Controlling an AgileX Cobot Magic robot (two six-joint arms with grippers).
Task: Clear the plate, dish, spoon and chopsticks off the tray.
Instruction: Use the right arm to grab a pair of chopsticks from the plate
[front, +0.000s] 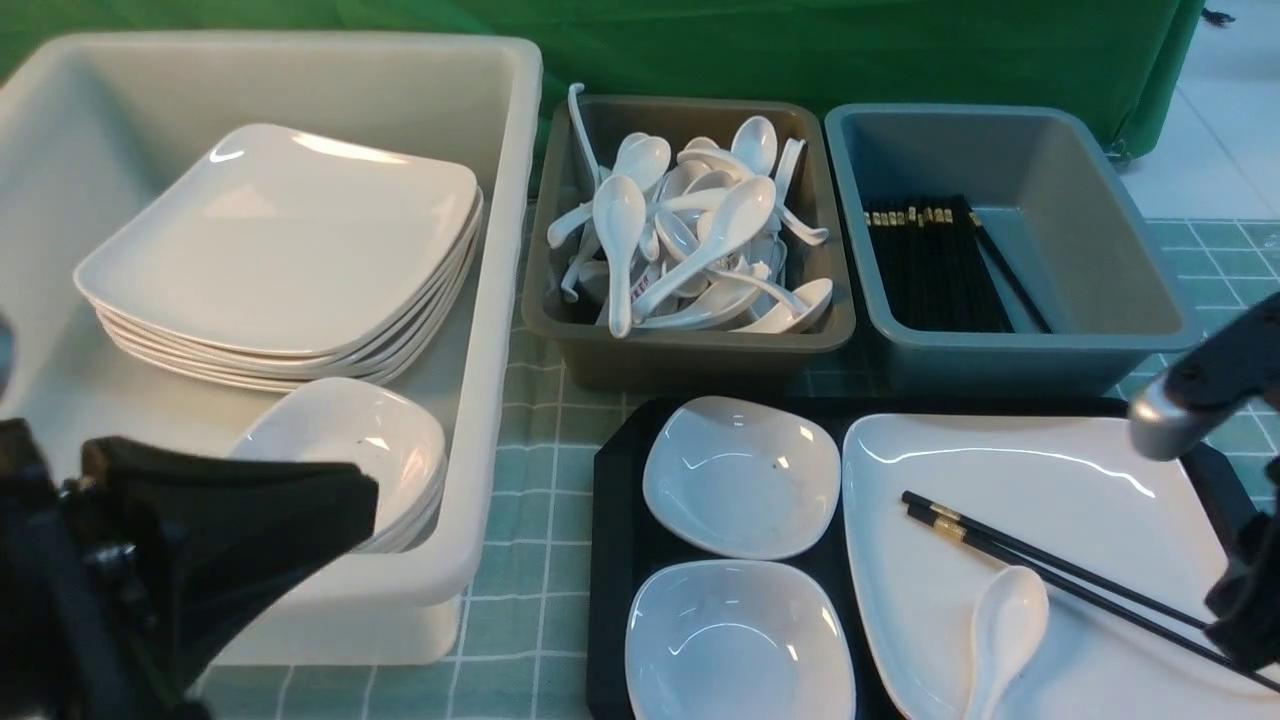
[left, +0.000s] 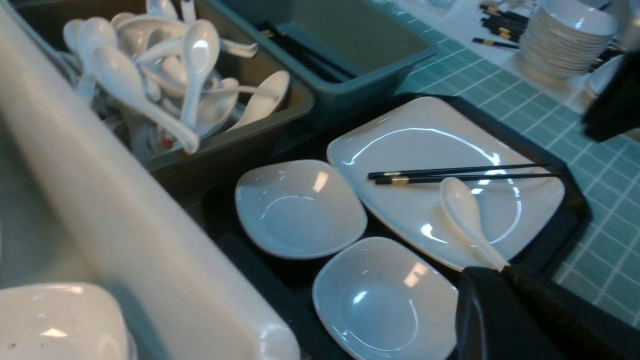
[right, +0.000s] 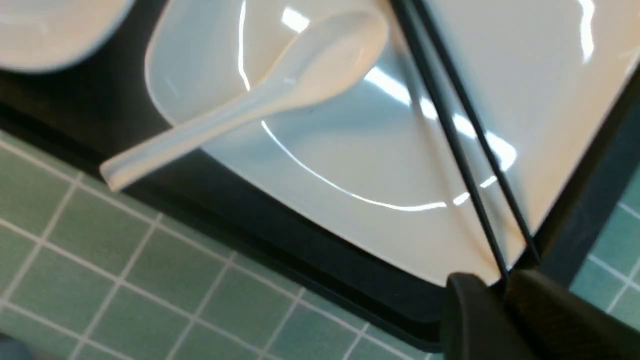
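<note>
Two tools noted: my right tool (right: 502, 292) is opening at the chopsticks' (right: 431, 85) thin ends over the plate (right: 325, 165); left tool (left: 495, 276) together.

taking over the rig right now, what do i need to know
Left gripper: shut, holding nothing.
Right gripper: opening at the thin tips of the chopsticks, which lie across the plate.
The spoon lies on the plate too. Two small dishes sit beside it, all on the tray.
Done: nothing is off the tray yet.
Left: chopsticks, spoon, both dishes, plate.
</note>
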